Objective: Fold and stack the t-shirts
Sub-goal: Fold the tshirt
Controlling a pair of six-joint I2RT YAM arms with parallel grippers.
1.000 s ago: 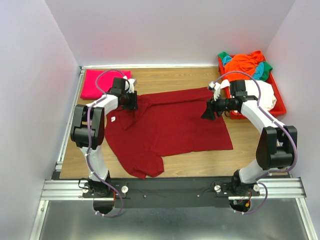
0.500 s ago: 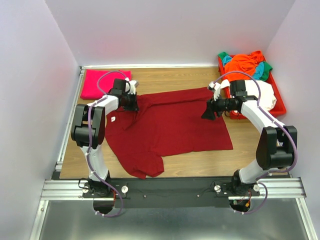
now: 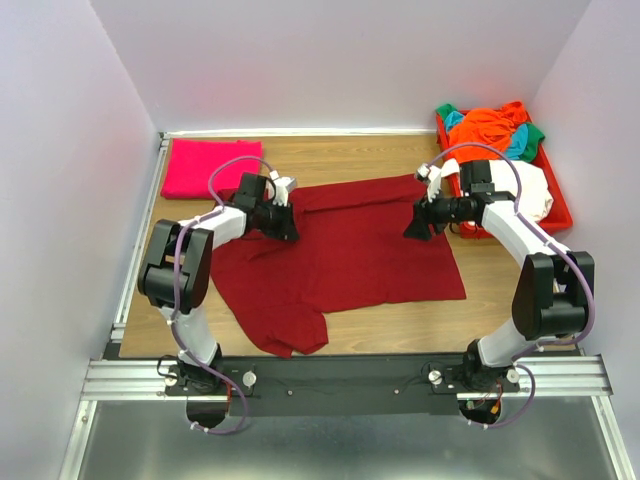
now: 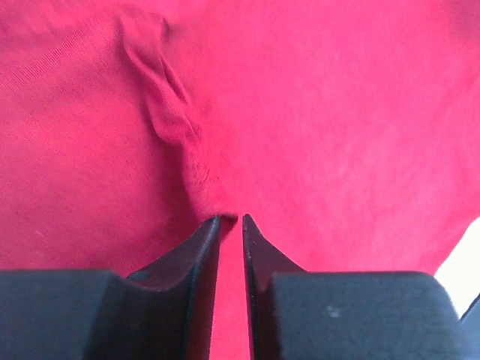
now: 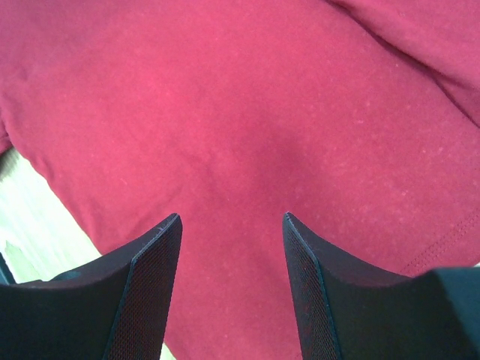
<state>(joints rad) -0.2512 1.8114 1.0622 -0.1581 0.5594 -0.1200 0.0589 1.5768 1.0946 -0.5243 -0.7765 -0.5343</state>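
Overhead, a large maroon cloth t-shirt (image 3: 350, 255) lies spread across the wooden table (image 3: 350, 160). The black two-finger left gripper (image 4: 230, 219), nearly closed, meets a cloth pucker, but whether it grips is unclear. The right gripper (image 5: 231, 216) gapes empty over the shirt's right edge.

Pale lilac walls (image 3: 350, 60); wooden tabletop (image 3: 380, 160).
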